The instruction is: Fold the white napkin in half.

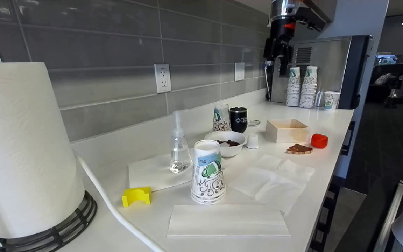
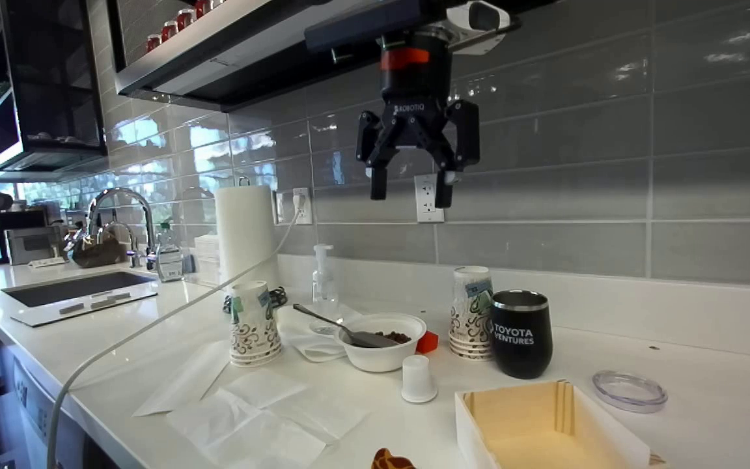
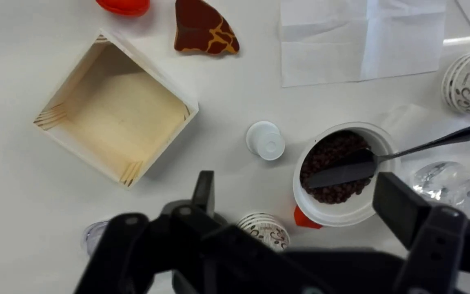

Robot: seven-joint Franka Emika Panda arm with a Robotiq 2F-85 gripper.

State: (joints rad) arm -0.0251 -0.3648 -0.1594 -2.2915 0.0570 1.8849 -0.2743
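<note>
The white napkin (image 1: 275, 185) lies spread on the counter with crease lines across it. It also shows in an exterior view (image 2: 264, 423) and in the wrist view (image 3: 324, 53), where its top part is cut off. My gripper (image 2: 411, 192) hangs high above the counter, fingers pointing down. It is open with nothing between its fingers and is well apart from the napkin. In the wrist view my gripper (image 3: 296, 196) shows over the bowl and cup area, with the napkin beyond the fingertips.
Beside the napkin stand a cup stack (image 1: 208, 171), a stiffer white sheet (image 1: 227, 220), a bowl with a spoon (image 3: 345, 175), a small white cup (image 3: 265, 141), a wooden box (image 3: 116, 110) and a toy steak (image 3: 206, 28). A shelf (image 2: 238, 52) hangs near the arm.
</note>
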